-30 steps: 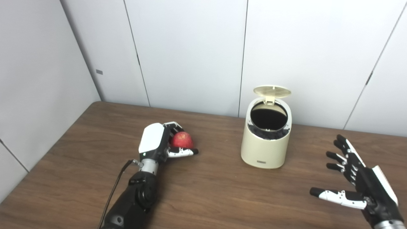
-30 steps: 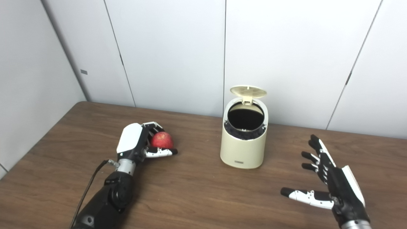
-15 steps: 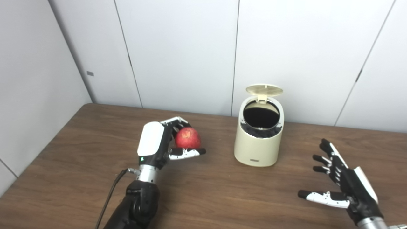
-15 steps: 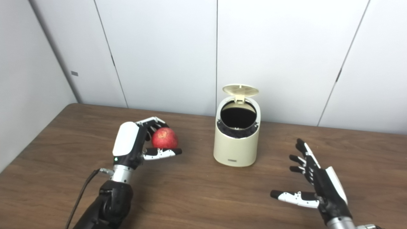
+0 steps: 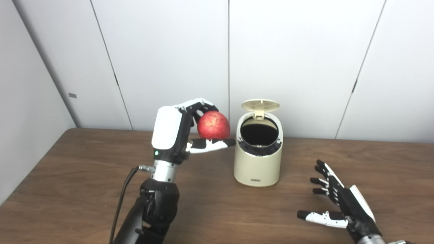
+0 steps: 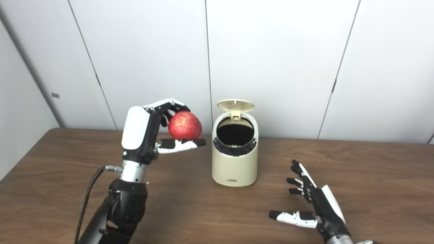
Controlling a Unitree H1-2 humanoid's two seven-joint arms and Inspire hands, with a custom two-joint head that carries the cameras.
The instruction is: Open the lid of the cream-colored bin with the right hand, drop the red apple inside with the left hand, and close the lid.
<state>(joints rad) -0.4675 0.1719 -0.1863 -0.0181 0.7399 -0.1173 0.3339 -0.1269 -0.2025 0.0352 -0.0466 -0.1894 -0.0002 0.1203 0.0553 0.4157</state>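
Observation:
The cream-colored bin (image 5: 257,162) stands upright on the wooden table (image 5: 84,159), its round lid (image 5: 260,105) flipped up at the back and its dark inside showing. My left hand (image 5: 176,135) is shut on the red apple (image 5: 213,125) and holds it in the air just left of the bin's rim, about level with the opening. My right hand (image 5: 339,206) is open and empty, fingers spread, low over the table to the right front of the bin. The same scene shows in the right eye view, with the apple (image 6: 184,125) beside the bin (image 6: 234,162).
White wall panels (image 5: 288,51) stand close behind the table's far edge, and a wall (image 5: 23,112) runs along its left side. A black cable (image 5: 122,196) hangs from my left wrist.
My left hand has lifted the apple off the table and carried it right, up beside the bin's opening. The right hand has drawn back a little. The camera has also shifted.

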